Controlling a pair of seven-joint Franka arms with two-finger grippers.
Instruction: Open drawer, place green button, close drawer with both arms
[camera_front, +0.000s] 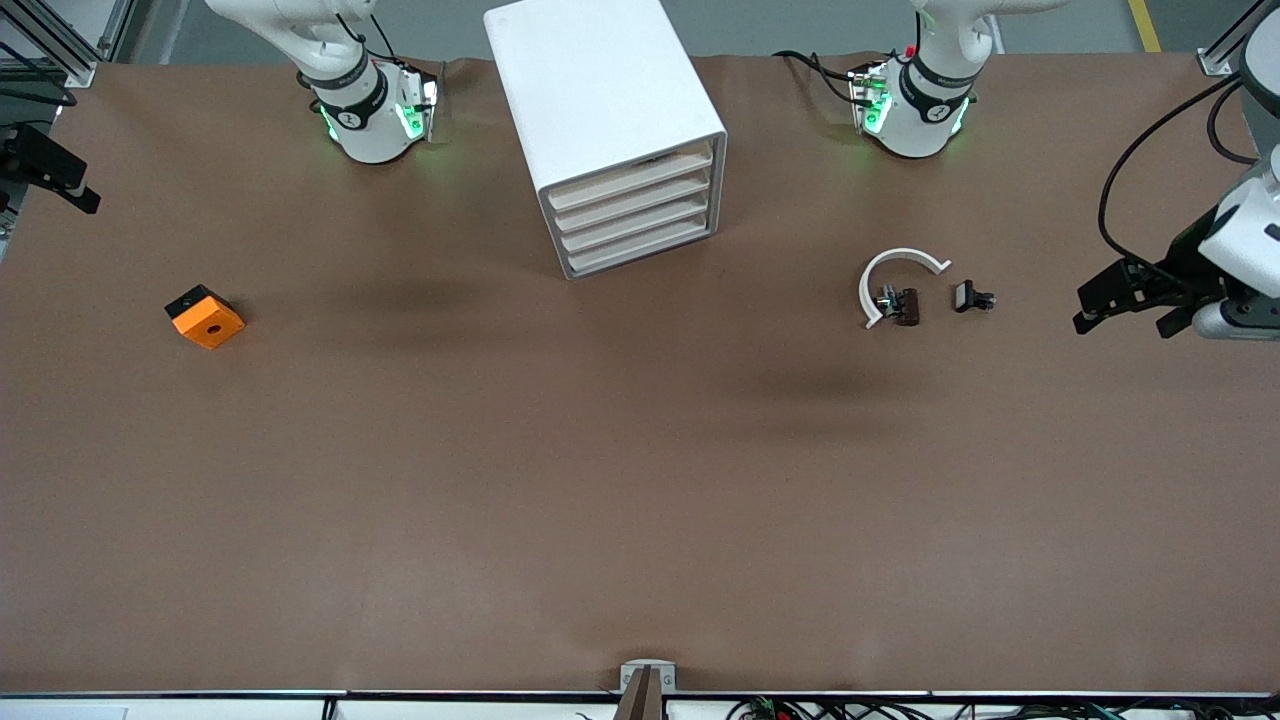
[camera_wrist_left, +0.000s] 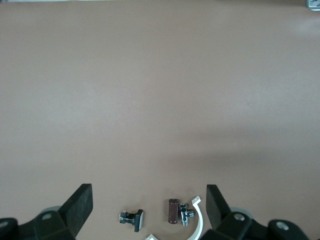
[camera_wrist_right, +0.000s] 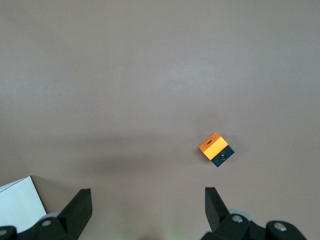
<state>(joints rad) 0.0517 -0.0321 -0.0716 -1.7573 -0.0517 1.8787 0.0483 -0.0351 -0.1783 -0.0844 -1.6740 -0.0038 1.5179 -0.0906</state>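
Note:
The white cabinet (camera_front: 600, 90) stands at mid table near the robots' bases. Its four pale beige drawers (camera_front: 635, 215) are all shut. No green-capped button shows in any view. My left gripper (camera_front: 1120, 318) hangs open and empty in the air at the left arm's end of the table. In the left wrist view (camera_wrist_left: 147, 195) its fingers stand wide apart. My right gripper (camera_front: 70, 185) hangs at the right arm's end, open and empty in the right wrist view (camera_wrist_right: 147, 195).
A white C-shaped ring (camera_front: 890, 275) lies toward the left arm's end, with a brown block and a metal fitting (camera_wrist_left: 178, 212) inside it and a small black part with a pale face (camera_wrist_left: 132, 218) beside it. An orange cube (camera_front: 205, 317) lies toward the right arm's end (camera_wrist_right: 215, 148).

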